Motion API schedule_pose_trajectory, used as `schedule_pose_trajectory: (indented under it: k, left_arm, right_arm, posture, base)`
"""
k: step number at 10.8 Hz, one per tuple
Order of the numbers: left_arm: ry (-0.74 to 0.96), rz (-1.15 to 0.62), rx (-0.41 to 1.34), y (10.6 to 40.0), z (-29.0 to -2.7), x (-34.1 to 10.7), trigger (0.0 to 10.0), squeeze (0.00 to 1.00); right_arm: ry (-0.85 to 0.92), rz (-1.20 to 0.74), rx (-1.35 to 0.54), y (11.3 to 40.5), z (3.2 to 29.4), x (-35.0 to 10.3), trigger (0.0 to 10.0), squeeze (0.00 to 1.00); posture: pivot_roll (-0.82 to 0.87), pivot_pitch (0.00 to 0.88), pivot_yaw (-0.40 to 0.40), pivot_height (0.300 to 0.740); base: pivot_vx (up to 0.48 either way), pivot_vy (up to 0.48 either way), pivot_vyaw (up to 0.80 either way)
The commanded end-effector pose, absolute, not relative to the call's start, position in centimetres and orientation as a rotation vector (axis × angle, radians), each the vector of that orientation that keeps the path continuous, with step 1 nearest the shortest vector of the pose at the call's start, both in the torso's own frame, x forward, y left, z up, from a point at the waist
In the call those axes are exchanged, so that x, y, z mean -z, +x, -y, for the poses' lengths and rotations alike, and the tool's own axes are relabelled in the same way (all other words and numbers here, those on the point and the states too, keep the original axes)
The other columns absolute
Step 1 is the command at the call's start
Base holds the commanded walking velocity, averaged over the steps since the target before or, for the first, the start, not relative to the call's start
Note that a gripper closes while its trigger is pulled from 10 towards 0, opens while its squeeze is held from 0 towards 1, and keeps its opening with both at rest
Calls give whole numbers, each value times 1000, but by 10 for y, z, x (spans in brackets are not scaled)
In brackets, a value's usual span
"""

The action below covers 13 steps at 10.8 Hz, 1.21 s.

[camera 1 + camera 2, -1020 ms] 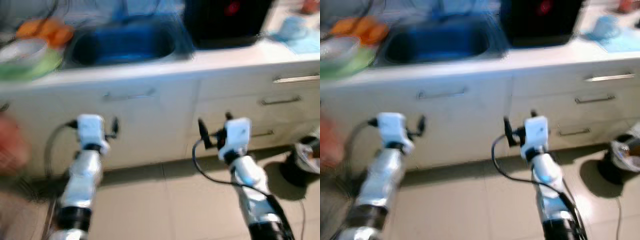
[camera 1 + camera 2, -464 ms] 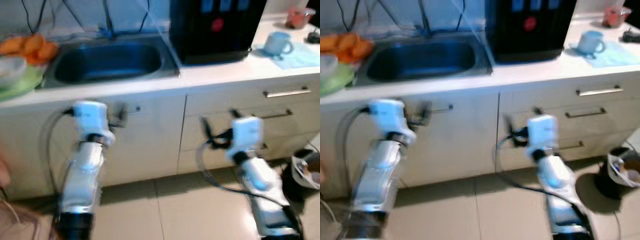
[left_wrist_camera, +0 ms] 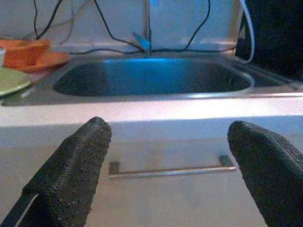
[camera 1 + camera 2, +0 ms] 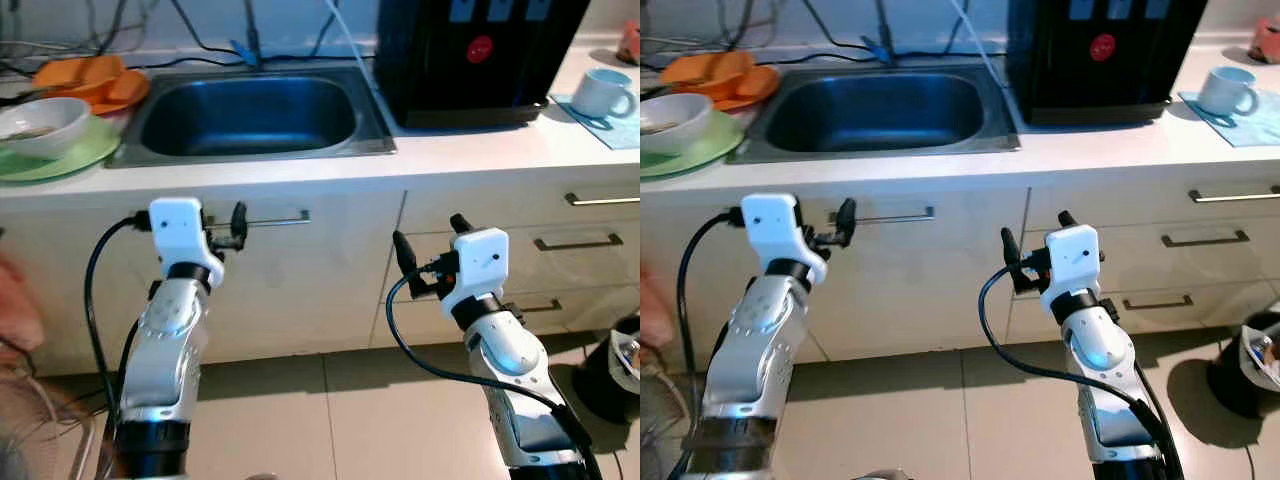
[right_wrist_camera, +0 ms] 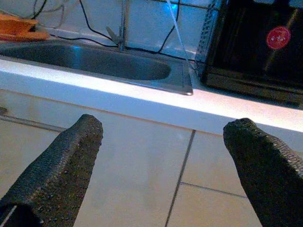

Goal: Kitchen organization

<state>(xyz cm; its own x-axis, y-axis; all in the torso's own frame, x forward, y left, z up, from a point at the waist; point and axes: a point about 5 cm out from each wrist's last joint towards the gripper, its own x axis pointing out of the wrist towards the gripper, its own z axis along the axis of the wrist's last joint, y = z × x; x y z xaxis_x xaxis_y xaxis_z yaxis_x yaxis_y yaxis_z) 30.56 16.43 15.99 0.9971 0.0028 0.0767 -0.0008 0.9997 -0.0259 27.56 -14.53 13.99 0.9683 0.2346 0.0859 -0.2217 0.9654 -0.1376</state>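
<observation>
Two silver arms are reaching forward over a tiled kitchen floor (image 4: 330, 400), the left gripper (image 3: 165, 165) and right gripper (image 5: 161, 165) both carrying nothing, each with its black fingers spread wide. Compared with the blurred pictures of a second ago, the head view is now settling sharp and square on the white cabinets, suggesting the robot is finishing its approach and lining up on the counter. Just beyond the left gripper a cabinet handle (image 4: 270, 217) is running under the steel sink (image 4: 250, 112). On the counter to the robot's left, a white bowl (image 4: 42, 124) is sitting on a green plate (image 4: 70, 155) beside orange dishes (image 4: 95, 78); to its right, past a black appliance (image 4: 475, 55), a pale mug (image 4: 606, 92) is resting on a blue mat (image 4: 620, 125). Nothing is yet being grasped; sorting is seemingly about to begin.
</observation>
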Motion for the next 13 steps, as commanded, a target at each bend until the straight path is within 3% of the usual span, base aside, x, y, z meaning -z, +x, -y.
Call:
schedule_pose_trajectory:
  k: [1, 5, 13]
  left_arm:
    - [-34, 98, -5, 307, -164, -169, 10000, 0]
    - [-46, 75, -20, 310, -164, -168, 10000, 0]
    - [-66, 79, -5, 311, -160, -171, 10000, 0]
  right_arm:
    - [-127, 116, -224, 276, 147, -145, 10000, 0]
    - [-120, 115, -220, 278, 146, -146, 10000, 0]
    - [-106, 108, -214, 277, 144, -145, 10000, 0]
  posture:
    - [111, 0, 38, 740]
    - [109, 0, 41, 740]
    - [108, 0, 45, 740]
  base:
    - [0, 476, 0]
    - [0, 476, 0]
    - [0, 111, 0]
